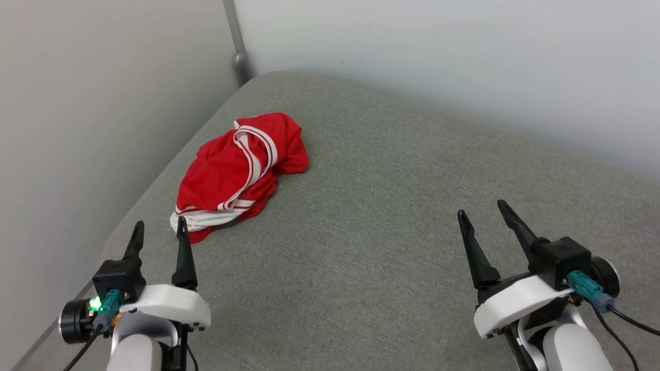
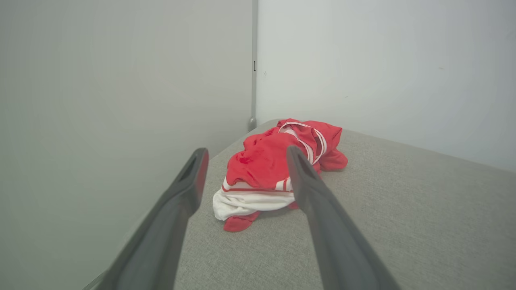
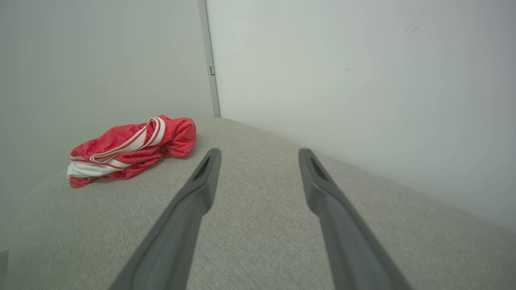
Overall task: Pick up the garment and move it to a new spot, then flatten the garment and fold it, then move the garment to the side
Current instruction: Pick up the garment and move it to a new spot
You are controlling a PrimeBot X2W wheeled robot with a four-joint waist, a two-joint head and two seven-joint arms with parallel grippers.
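Crumpled red garment [image 1: 232, 170] lies at the grey cushion's [image 1: 386, 232] far left edge. Left gripper [image 1: 160, 222] and right gripper [image 1: 480, 207] hover over its near edge, all 4 fingers spread wide, empty. Best to pinch a thick top fold.

We cannot read the shirt's [image 1: 232, 170] outline: it lies bunched, with most of its cloth folded under itself. In the left wrist view one finger [image 2: 310, 189] crosses the shirt's middle and hides a strip of it. The pad [image 1: 392, 232] under the shirt is cut off by the head view's bottom and right edges. Nearer than the shirt, both arms run off the bottom edge, and a cable [image 1: 634, 322] leaves at the right edge. Behind the shirt, a dark mark [image 2: 254, 65] on the corner strip is too small for us to tell. The fingers blur towards each wrist view's bottom edge.
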